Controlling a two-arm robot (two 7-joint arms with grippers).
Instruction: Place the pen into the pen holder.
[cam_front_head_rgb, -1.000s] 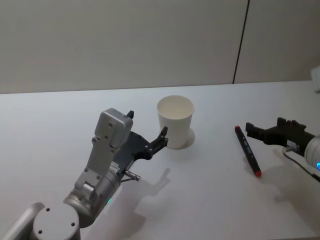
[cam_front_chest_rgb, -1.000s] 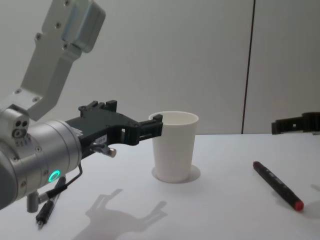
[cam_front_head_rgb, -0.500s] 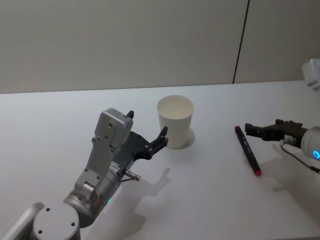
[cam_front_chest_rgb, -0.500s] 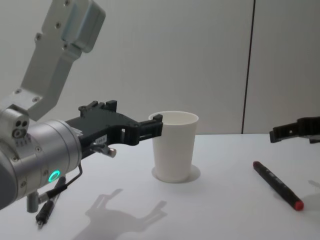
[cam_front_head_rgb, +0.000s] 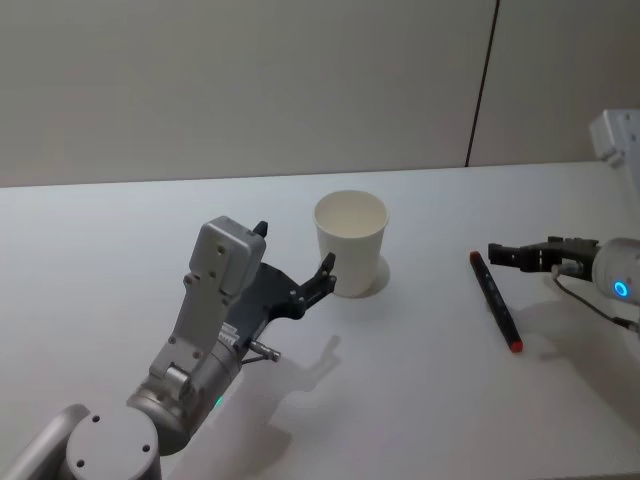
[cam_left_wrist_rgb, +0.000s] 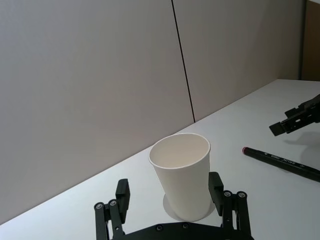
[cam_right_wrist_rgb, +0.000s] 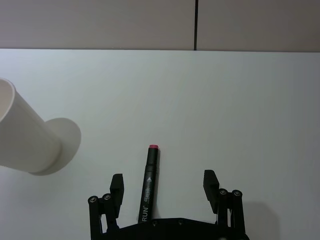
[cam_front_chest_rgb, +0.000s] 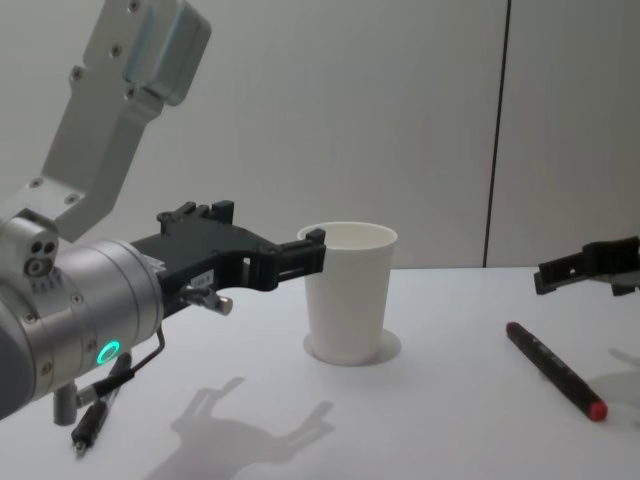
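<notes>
Pen (cam_front_head_rgb: 496, 301) lies flat on the white table (cam_front_head_rgb: 420, 410), right of the pen holder (cam_front_head_rgb: 350, 243) and well apart from it. It runs from far-left to near-right, red end nearest you, and nothing grips it. Your right gripper (cam_front_head_rgb: 498, 252) comes in from the right edge and hangs in the air just beside the pen's far end, with its fingers pointing left. In the chest view the right gripper (cam_front_chest_rgb: 560, 270) sits clearly higher than the pen (cam_front_chest_rgb: 555, 370), so no contact. In the right wrist view the right gripper (cam_right_wrist_rgb: 164, 181) is spread wide. There the pen (cam_right_wrist_rgb: 148, 185) lies on the table below, between the two fingers and closer to one of them. The pen holder stands upright on the table, mouth up, near the middle and slightly far. Your left gripper (cam_front_head_rgb: 295, 247) reaches in from the near left, level with the upper part of the pen holder, fingers spread wide. In the left wrist view the pen holder (cam_left_wrist_rgb: 182, 180) shows between the two fingers of the left gripper (cam_left_wrist_rgb: 169, 184). In the head view the nearer fingertip is right at its left wall; you cannot tell whether it touches. The left gripper has not closed on it. A second, thin pen lies under the left arm, on the table.
</notes>
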